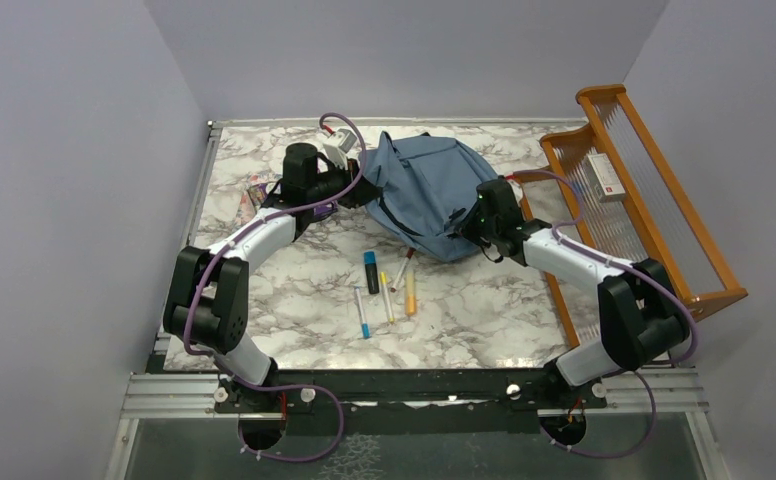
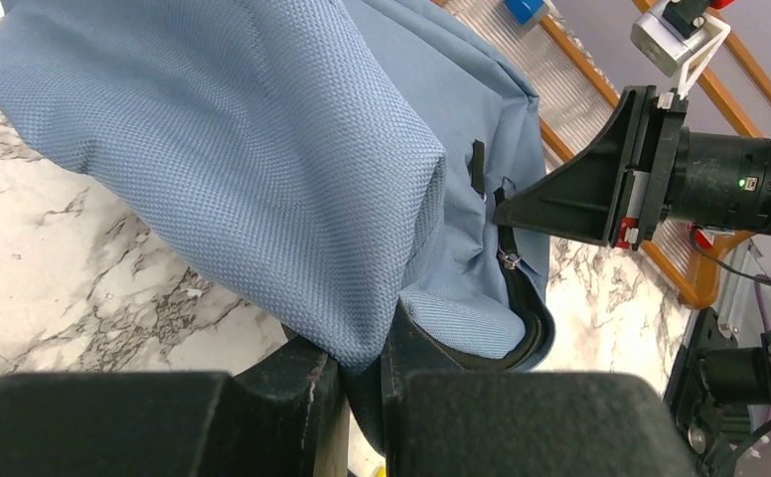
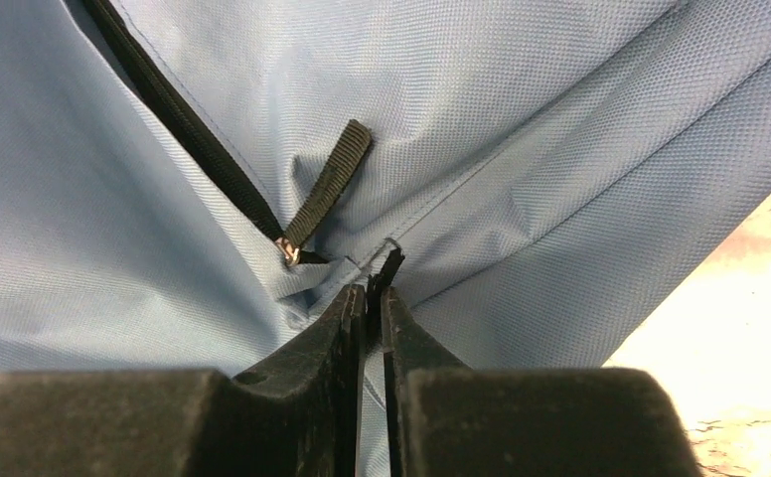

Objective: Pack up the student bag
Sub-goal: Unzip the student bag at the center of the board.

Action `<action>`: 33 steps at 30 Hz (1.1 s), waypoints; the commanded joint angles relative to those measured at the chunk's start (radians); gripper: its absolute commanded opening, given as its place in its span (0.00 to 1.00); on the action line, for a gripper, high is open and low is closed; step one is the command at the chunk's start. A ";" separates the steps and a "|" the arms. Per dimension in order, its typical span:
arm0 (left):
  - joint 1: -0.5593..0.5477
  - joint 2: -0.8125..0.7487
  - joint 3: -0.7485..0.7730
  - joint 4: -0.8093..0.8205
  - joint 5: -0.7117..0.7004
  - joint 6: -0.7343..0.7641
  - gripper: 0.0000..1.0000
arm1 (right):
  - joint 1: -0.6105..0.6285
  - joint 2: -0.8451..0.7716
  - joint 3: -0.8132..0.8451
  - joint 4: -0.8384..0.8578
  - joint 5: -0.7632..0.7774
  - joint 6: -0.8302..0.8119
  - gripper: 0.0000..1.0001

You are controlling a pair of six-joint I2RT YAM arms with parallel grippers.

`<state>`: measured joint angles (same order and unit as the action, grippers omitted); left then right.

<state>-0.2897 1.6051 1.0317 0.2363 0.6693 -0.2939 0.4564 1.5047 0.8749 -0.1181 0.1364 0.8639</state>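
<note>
The student bag (image 1: pixel 426 190), a soft dusty-blue backpack with black zipper lines, lies at the back middle of the table. My left gripper (image 1: pixel 356 192) is shut on a fold of its fabric at the bag's left edge; in the left wrist view the blue cloth (image 2: pixel 262 169) is pinched between the jaws of my left gripper (image 2: pixel 362 373). My right gripper (image 1: pixel 467 224) is at the bag's right side. In the right wrist view my right gripper (image 3: pixel 374 298) is closing on a black zipper pull tab (image 3: pixel 389 268), next to a second black pull strap (image 3: pixel 330 194).
Several markers and pens (image 1: pixel 384 285) lie on the marble table in front of the bag. An orange wooden rack (image 1: pixel 644 190) with a small box (image 1: pixel 604 176) stands at the right. A small item (image 1: pixel 256 192) lies by the left arm.
</note>
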 commanded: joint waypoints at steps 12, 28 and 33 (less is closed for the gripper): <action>-0.014 -0.038 -0.013 0.052 0.067 0.009 0.00 | -0.004 -0.109 0.027 0.035 0.026 -0.108 0.01; -0.026 0.156 0.215 0.034 0.018 -0.007 0.00 | -0.004 -0.066 0.134 0.171 -0.031 -0.310 0.01; 0.011 0.185 0.258 -0.008 -0.030 -0.020 0.24 | -0.004 -0.003 0.182 0.173 0.011 -0.329 0.01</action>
<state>-0.3046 1.7908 1.2552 0.2363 0.6731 -0.3145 0.4496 1.4631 0.9993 -0.0246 0.1055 0.5663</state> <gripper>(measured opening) 0.129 0.017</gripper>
